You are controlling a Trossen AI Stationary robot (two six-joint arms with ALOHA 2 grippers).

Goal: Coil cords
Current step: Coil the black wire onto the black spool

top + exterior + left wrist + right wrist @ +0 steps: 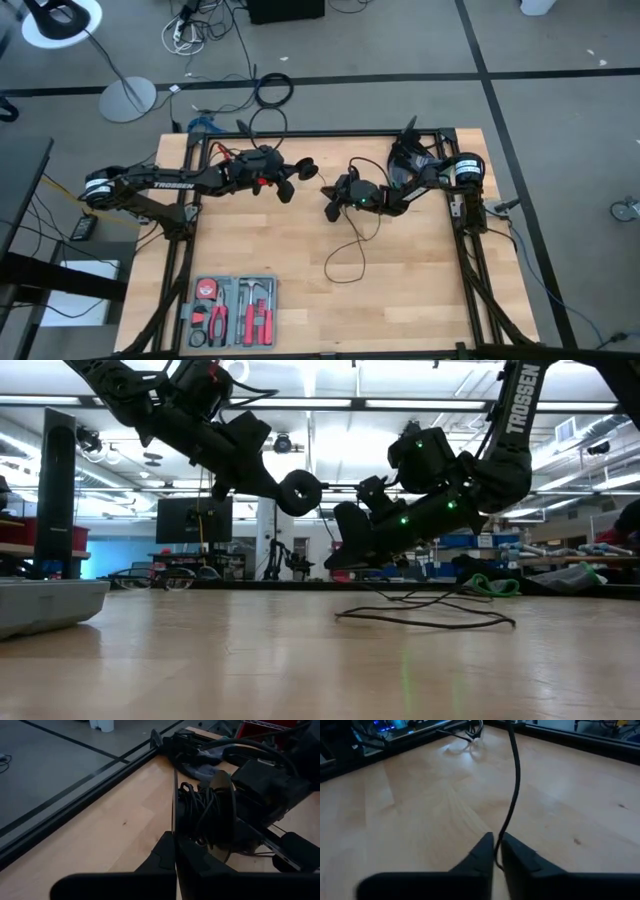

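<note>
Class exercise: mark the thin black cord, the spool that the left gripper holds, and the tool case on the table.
cord [514, 775]: right wrist view, the taut stretch above the fingers.
spool [207, 815]: left wrist view, its wound middle.
tool case [236, 312]: high view, its centre.

overhead looks straight down; low camera sits level at the table [300, 660] – 2 wrist cameras close above it.

The thin black cord [350, 250] trails loose across the wooden table [400, 300], one open loop lying flat out toward the middle of the boards. From that loop it climbs off the table surface, running up taut. Higher above the table, a good part of it is wound in tight turns around a spool [210, 815], bunched thick and dark between two disc faces.
</note>
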